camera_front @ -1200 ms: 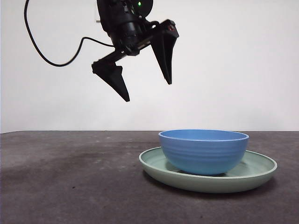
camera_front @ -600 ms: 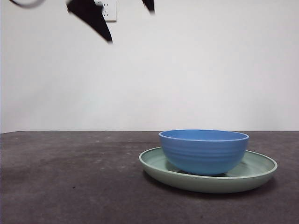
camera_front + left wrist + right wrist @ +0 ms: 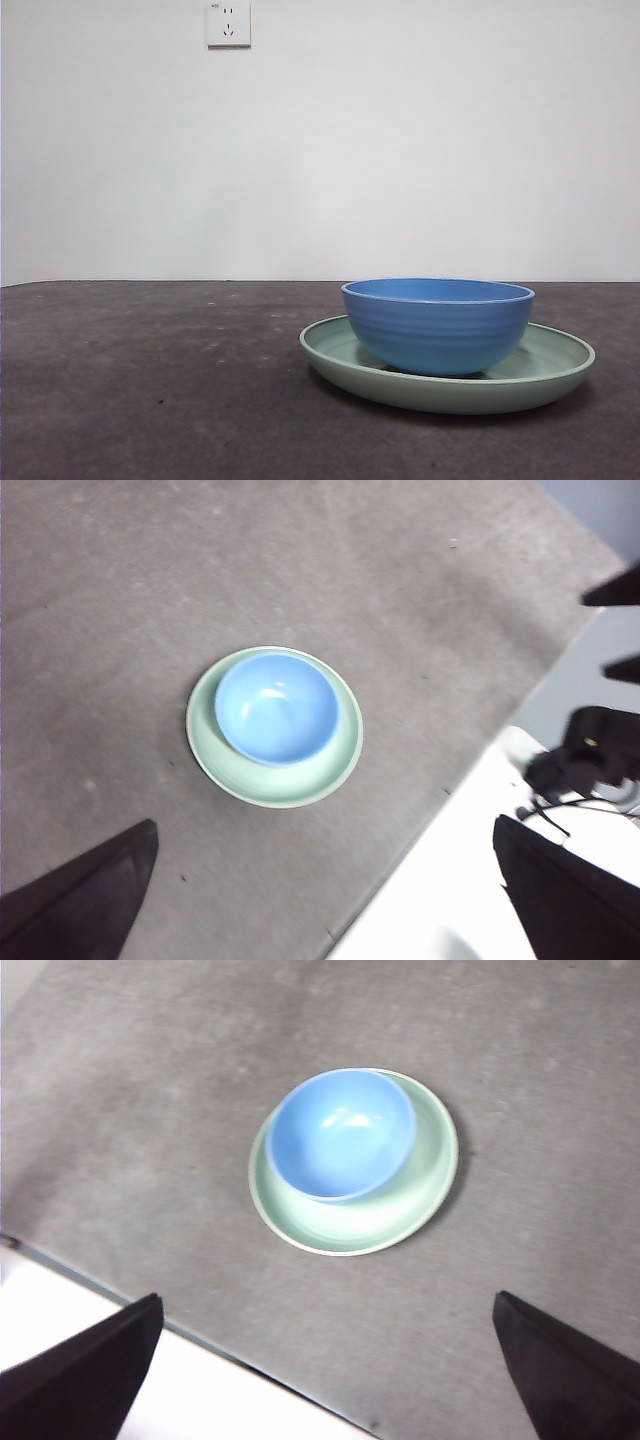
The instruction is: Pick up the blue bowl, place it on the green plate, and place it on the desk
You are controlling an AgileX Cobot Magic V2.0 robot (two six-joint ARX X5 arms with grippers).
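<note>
Round medium-blue glossy bowl (image 3: pixel 437 324) with faint horizontal ridges is sitting upright inside the wide shallow pale mint-green glossy plate (image 3: pixel 545 372), which is resting flat on the dark grey-brown matte desk (image 3: pixel 150 380); the pair is showing in the lower right of the front frame. The bowl is sitting off-centre on the plate, crowding one side of the rim and leaving a wider green crescent on the other; both wrist views are showing this. Bowl is looking empty, with light glinting off its inner floor. No arm is showing in the front view; only a white wall with a white wall socket (image 3: pixel 228 22) at the upper left of the frame. In the left wrist view the bowl (image 3: pixel 276 707) and plate (image 3: pixel 345 750) are lying near frame centre, well apart from the left gripper (image 3: pixel 330 890), whose jaws are spread wide and gripping nothing. The other arm's dark parts are showing at the right edge there, beyond the desk edge. In the right wrist view the bowl (image 3: pixel 341 1135) and plate (image 3: pixel 420 1185) are lying just above centre, well apart from the right gripper (image 3: pixel 330 1370), also splayed wide and carrying nothing. Both grippers are hanging high over the desk.
</note>
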